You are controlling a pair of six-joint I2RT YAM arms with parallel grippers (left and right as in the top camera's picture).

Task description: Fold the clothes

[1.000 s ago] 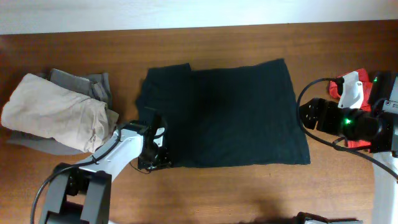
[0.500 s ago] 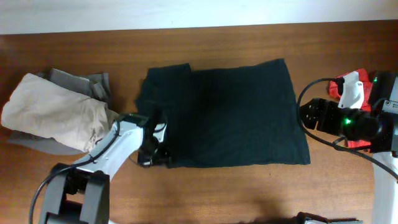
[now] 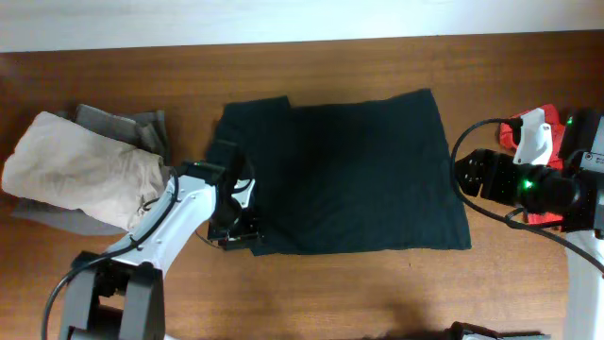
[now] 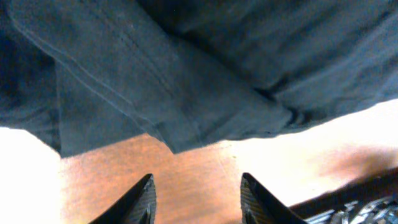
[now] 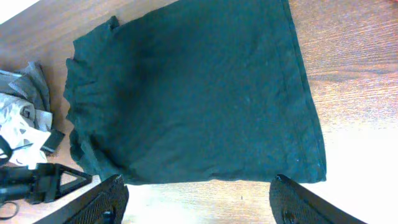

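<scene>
Now sitting with left gripper [image 4: 196, 186] jaws apart just short of near-left hem corner of plain black short-sleeved fabric T-shirt [image 3: 349, 170] spread centrally on brown wooden table [image 3: 528, 85], long axis left-right, and right gripper [image 5: 198, 186] likewise apart, farther off.

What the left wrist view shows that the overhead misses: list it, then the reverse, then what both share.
Left wrist only: the stitched hem of the black T-shirt close up, a layer folded over, and bare table between the open fingers of the left gripper. Overhead only: the shirt's whole outline, a beige garment lying over a grey garment at the left, a red garment at the right. Both: the black T-shirt, the table, the left gripper at the shirt's corner.
</scene>
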